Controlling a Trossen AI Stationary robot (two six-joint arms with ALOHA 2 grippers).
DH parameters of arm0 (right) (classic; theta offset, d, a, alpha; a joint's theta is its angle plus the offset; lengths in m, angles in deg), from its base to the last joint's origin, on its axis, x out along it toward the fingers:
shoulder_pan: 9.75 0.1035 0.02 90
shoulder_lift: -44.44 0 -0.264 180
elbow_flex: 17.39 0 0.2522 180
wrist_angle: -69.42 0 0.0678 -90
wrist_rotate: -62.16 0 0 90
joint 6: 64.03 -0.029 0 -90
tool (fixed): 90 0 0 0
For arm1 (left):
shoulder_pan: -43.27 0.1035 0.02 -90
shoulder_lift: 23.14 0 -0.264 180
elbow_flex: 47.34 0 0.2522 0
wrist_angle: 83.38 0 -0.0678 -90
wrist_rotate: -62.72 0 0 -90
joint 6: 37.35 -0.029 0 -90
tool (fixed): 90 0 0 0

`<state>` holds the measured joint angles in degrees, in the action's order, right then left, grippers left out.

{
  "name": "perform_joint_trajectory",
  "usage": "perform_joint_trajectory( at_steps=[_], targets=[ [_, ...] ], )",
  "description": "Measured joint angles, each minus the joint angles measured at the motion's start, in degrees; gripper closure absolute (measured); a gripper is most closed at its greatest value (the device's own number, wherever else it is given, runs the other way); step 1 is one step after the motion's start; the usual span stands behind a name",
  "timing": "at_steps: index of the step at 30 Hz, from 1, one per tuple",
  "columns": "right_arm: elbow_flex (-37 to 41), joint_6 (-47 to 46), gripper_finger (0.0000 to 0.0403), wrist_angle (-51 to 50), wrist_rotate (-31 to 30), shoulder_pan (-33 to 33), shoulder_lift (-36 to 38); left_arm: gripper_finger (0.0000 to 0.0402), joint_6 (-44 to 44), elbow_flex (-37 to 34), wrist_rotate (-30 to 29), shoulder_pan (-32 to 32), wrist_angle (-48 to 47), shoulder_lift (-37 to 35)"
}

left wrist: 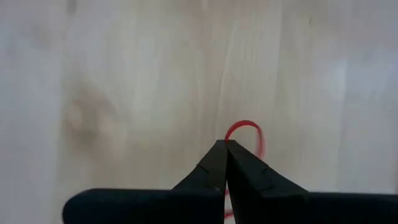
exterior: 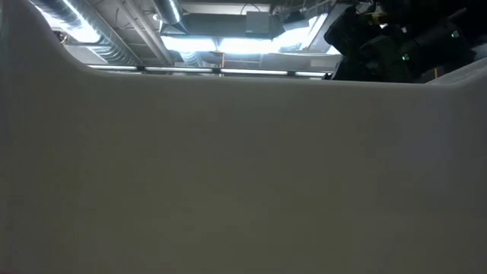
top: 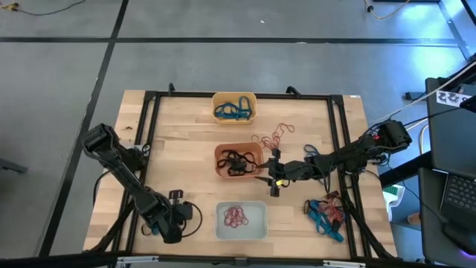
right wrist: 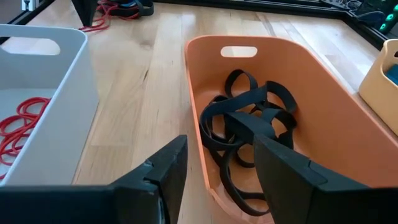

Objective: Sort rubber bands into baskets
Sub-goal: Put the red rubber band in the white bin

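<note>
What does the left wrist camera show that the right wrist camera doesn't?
Only the left wrist view shows the left gripper shut on a red rubber band against bare wood. Only the right wrist view shows the open right gripper at the red-orange basket of black bands, the whitish basket with red bands and a corner of the yellow basket. Both show the wooden table.

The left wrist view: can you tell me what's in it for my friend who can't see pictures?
The left gripper is pinched shut on a thin red rubber band, whose loop curls out just past the fingertips. Behind it there is only the pale wooden table, seen up close.
</note>
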<state>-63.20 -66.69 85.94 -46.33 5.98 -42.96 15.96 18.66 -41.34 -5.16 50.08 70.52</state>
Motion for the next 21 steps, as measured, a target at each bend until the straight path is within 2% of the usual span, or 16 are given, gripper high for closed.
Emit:
perform_joint_trajectory(
  at_steps=[13,21],
  targets=[
    [-0.04,-0.02,0.0221,0.02,-0.10,0.00,0.02,0.0400,-8.64,5.90,-8.06,4.30,0.25,-5.90],
    [-0.04,0.00,0.0221,-0.02,-0.10,0.00,0.02,0.0400,-13.98,12.30,-12.44,6.40,1.24,-7.37]
  ],
)
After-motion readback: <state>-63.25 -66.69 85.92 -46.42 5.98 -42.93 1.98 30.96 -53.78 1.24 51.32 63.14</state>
